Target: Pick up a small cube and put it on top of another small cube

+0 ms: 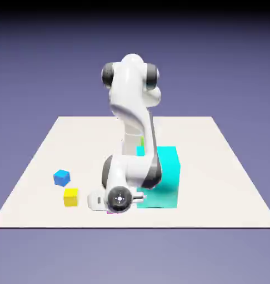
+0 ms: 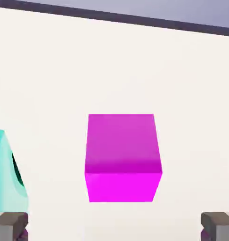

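Magenta cube (image 2: 123, 146) sitting on table (image 1: 215, 211), mostly hiding under arm (image 1: 129, 100) in exterior view, near cyan block (image 1: 162, 180). Gripper (image 2: 114, 227) spreading wide, holding nothing. Cube looking light, stiff, fairly smooth; mid-height grip across opposite side faces seeming best.

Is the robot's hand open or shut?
Open: in the hand view, the gripper's two tips stand wide apart, and the magenta cube isn't between them.

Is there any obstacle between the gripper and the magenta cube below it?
Nothing visible stands between the open fingers and the magenta cube; the cyan block sits off to one side.
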Robot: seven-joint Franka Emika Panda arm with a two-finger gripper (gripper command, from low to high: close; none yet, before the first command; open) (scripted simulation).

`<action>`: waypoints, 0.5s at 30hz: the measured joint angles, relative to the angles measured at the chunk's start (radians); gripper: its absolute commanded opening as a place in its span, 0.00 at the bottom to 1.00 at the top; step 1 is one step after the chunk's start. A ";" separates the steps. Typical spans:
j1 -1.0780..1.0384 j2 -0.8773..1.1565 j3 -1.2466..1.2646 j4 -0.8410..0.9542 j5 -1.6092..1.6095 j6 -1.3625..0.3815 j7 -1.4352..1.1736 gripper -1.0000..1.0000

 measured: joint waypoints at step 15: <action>-0.006 0.043 -0.001 -0.004 -0.006 -0.016 0.002 0.00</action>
